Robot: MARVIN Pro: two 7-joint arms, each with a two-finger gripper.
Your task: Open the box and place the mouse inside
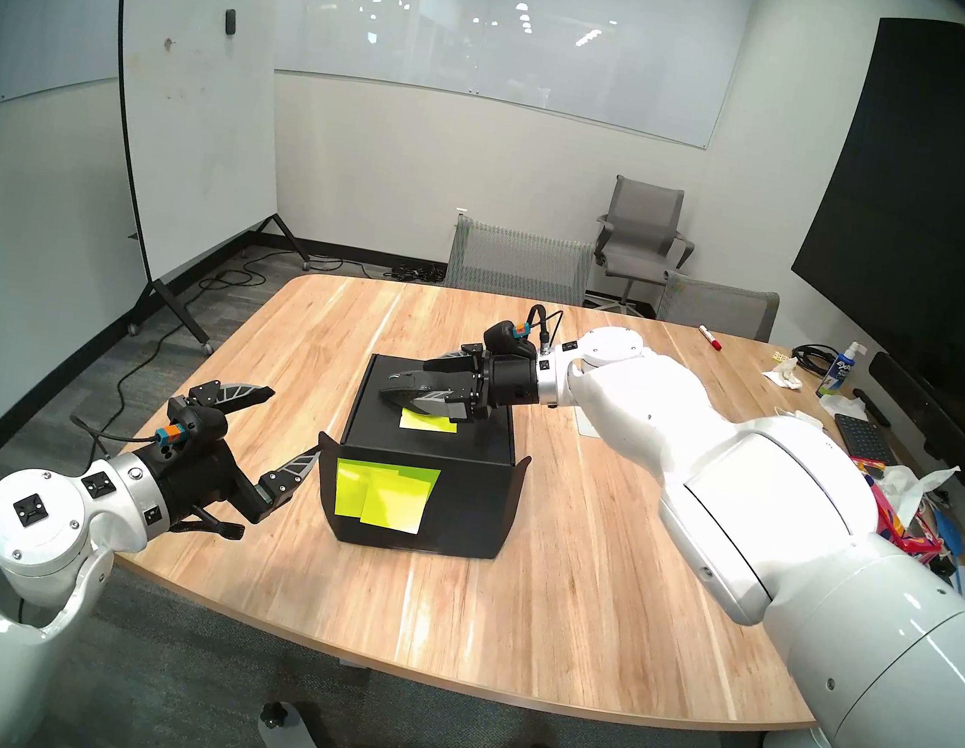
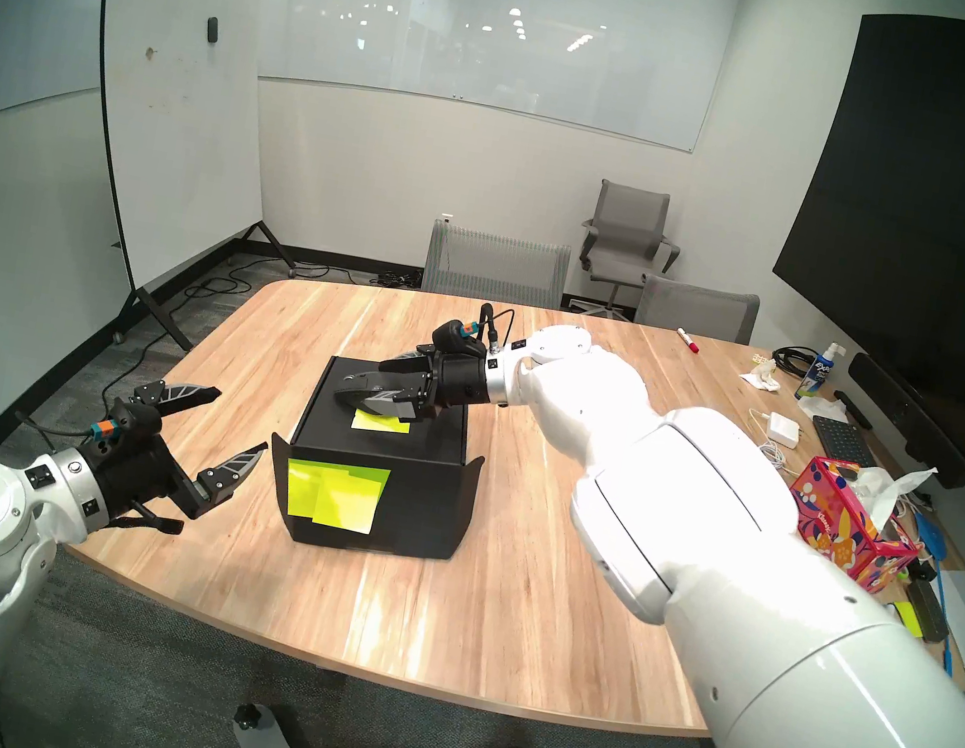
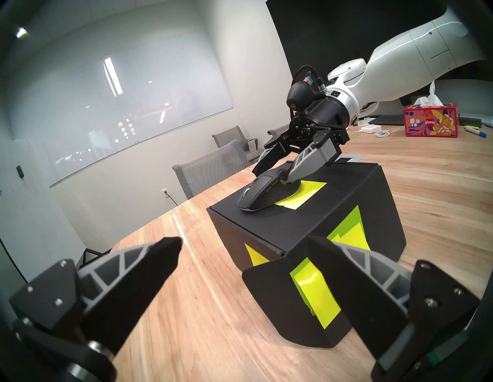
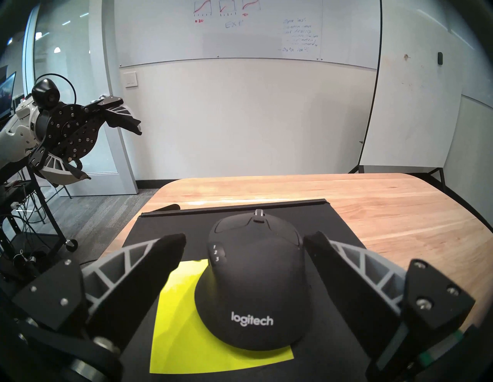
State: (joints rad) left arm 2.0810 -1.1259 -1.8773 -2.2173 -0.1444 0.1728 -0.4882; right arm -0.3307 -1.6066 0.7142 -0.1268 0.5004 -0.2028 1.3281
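Observation:
The black box [image 1: 462, 519] stands in the middle of the table with its lid down and neon yellow-green sticky notes [image 1: 383, 493] on its front and top. The black mouse [image 1: 395, 387] lies on the box's top, partly over the top note [image 4: 186, 333]. My right gripper [image 1: 411, 385] is open, with one finger on each side of the mouse [image 4: 256, 280] and small gaps showing. My left gripper [image 1: 294, 421] is open and empty beside the box's front left corner flap [image 3: 266, 280]. The box's inside is hidden.
A red floral tissue box [image 2: 843, 520], a white adapter [image 2: 782, 428], a keyboard [image 2: 844, 440], a spray bottle [image 1: 839, 376] and a marker [image 1: 710, 336] crowd the table's right end. Chairs [image 1: 518, 261] stand at the far edge. A rolling whiteboard [image 1: 193, 112] stands at the back left.

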